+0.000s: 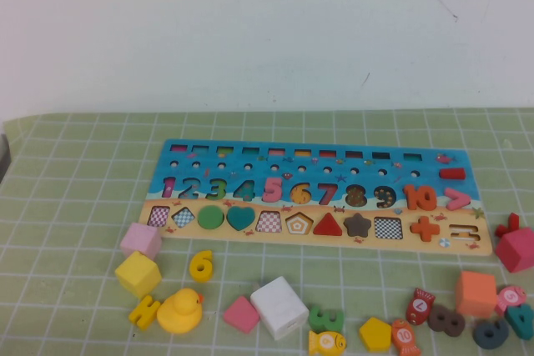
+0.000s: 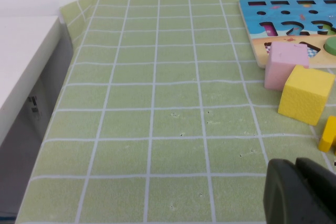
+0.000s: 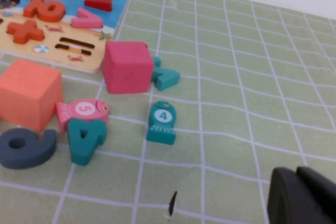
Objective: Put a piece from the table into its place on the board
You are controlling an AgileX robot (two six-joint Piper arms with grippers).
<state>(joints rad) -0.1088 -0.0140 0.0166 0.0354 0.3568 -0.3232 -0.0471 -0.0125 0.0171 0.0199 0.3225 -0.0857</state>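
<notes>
The piece, a small flat yellow numeral 6 [image 1: 201, 265], lies on the table's green gridded mat [image 1: 75, 198] just in front of the board's left end. The board [image 1: 472, 191] lies across the middle, blue above with numerals, tan below with shapes; its 6 place [image 1: 300, 194] shows a printed recess. Neither arm shows in the high view. My left gripper [image 2: 296, 190] is shut and empty over bare mat, left of the pink and yellow cubes. My right gripper [image 3: 296, 195] is shut and empty over bare mat, right of the loose pieces at the board's right end.
A pink cube [image 1: 140, 239], yellow cube [image 1: 138, 273], yellow duck [image 1: 180, 311], white cube [image 1: 279, 307], pink square [image 1: 241, 314], yellow pentagon [image 1: 375, 333] and several numerals and fish tokens lie along the front. An orange cube [image 1: 476, 293] and magenta cube [image 1: 517, 248] sit right.
</notes>
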